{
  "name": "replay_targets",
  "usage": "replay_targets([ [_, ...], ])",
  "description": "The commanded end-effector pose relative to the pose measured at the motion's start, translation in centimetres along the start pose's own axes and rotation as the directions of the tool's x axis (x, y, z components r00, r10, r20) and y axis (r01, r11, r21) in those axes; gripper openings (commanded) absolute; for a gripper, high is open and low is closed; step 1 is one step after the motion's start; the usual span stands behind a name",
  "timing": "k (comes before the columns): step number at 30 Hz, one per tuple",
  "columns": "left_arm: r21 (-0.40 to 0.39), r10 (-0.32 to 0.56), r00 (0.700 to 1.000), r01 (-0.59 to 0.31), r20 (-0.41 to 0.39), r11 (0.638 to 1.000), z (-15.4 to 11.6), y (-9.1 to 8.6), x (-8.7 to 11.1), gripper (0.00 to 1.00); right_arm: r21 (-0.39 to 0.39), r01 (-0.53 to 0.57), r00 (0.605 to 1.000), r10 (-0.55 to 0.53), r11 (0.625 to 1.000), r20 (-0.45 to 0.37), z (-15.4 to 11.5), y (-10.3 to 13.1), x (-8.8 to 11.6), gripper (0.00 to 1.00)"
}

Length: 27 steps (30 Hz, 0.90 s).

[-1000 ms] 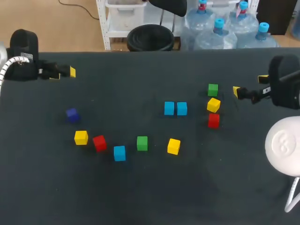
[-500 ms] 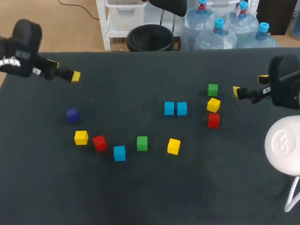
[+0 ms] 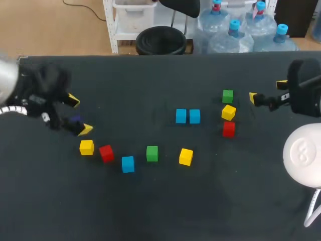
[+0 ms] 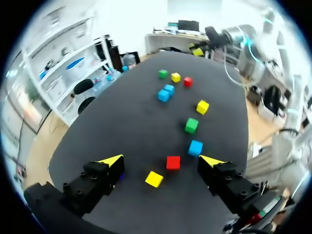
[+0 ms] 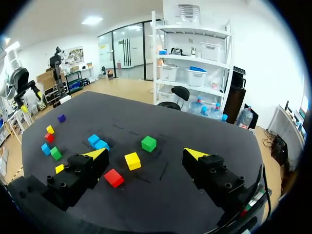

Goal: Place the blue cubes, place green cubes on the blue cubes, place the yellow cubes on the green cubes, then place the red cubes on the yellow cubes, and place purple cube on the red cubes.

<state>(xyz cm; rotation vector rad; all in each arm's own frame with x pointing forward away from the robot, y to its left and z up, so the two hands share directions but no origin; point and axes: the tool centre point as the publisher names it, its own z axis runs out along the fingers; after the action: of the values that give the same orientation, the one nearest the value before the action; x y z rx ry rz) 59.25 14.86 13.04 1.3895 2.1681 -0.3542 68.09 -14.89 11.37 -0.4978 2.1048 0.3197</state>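
My left gripper is open and hovers over the purple cube, which peeks out between its yellow tips. In the left wrist view, a front row lies ahead of the gripper: yellow cube, red cube, blue cube, green cube, yellow cube. Two blue cubes sit side by side at mid table. To their right stand a green cube, a yellow cube and a red cube. My right gripper is open and empty, right of that group.
Every cube lies single on the black table, none stacked. In the right wrist view the green cube, yellow cube and red cube lie just ahead of the gripper. The table's front third is bare.
My left arm has swung from the back left corner forward to the purple cube, and its fingers have spread wider. The right arm and all cubes have stayed put.
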Motion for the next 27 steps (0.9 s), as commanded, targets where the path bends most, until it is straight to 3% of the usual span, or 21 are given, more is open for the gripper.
replay_targets([
  [1,0.017,0.025,0.995,-0.023,-0.098,1.0,2.1,2.7,-2.7,1.0,-0.003,0.0,1.0,0.0,1.0,-0.001,-0.1,-0.1,0.0,1.0],
  [3,-0.023,-0.134,0.991,0.135,0.025,0.991,1.3,4.1,-4.2,1.0,-0.003,0.0,1.0,0.0,1.0,-0.001,-0.1,-0.1,0.0,1.0],
  [4,-0.019,-0.252,0.96,0.256,0.125,0.966,0.5,5.0,-5.0,1.0,-0.003,0.0,1.0,0.0,1.0,-0.001,-0.1,-0.1,0.0,1.0],
  [5,-0.015,-0.391,0.892,0.404,0.228,0.914,-0.4,6.2,-5.7,1.0,-0.003,0.0,1.0,0.0,1.0,-0.001,-0.1,-0.1,0.0,1.0],
  [6,-0.022,-0.519,0.79,0.555,0.326,0.831,-1.4,7.6,-6.1,1.0,-0.003,0.0,1.0,0.0,1.0,-0.001,-0.1,-0.1,0.0,1.0],
  [7,-0.011,-0.617,0.657,0.688,0.434,0.725,-2.8,9.2,-6.1,1.0,-0.003,0.0,1.0,0.0,1.0,-0.001,-0.1,-0.1,0.0,1.0],
  [10,-0.002,-0.657,0.476,0.811,0.585,0.586,-6.5,11.5,-5.3,1.0,-0.003,0.0,1.0,0.0,1.0,-0.001,-0.1,-0.1,0.0,1.0],
  [13,-0.054,-0.627,0.476,0.82,0.617,0.57,-8.2,11.9,-5.2,1.0,-0.003,0.0,1.0,0.0,1.0,-0.001,-0.1,-0.1,0.0,1.0],
  [15,-0.097,-0.605,0.537,0.789,0.588,0.606,-9.1,12.0,-5.8,1.0,-0.003,0.0,1.0,0.0,1.0,-0.001,-0.1,-0.1,0.0,1.0],
  [16,-0.107,-0.59,0.547,0.78,0.594,0.616,-9.7,12.2,-6.2,1.0,-0.003,0.0,1.0,0.0,1.0,-0.001,-0.1,-0.1,0.0,1.0],
  [18,-0.109,-0.555,0.613,0.72,0.563,0.685,-10.3,12.0,-7.3,1.0,-0.003,0.0,1.0,0.0,1.0,-0.001,-0.1,-0.1,0.0,1.0],
  [19,-0.09,-0.554,0.597,0.723,0.58,0.685,-10.6,11.9,-7.8,1.0,-0.003,0.0,1.0,0.0,1.0,-0.001,-0.1,-0.1,0.0,1.0],
  [21,-0.087,-0.536,0.659,0.67,0.528,0.737,-10.3,11.2,-8.6,1.0,-0.003,0.0,1.0,0.0,1.0,-0.001,-0.1,-0.1,0.0,1.0],
  [27,-0.087,-0.536,0.659,0.67,0.528,0.737,-10.3,11.2,-8.6,1.0,-0.003,0.0,1.0,0.0,1.0,-0.001,-0.1,-0.1,0.0,1.0],
])
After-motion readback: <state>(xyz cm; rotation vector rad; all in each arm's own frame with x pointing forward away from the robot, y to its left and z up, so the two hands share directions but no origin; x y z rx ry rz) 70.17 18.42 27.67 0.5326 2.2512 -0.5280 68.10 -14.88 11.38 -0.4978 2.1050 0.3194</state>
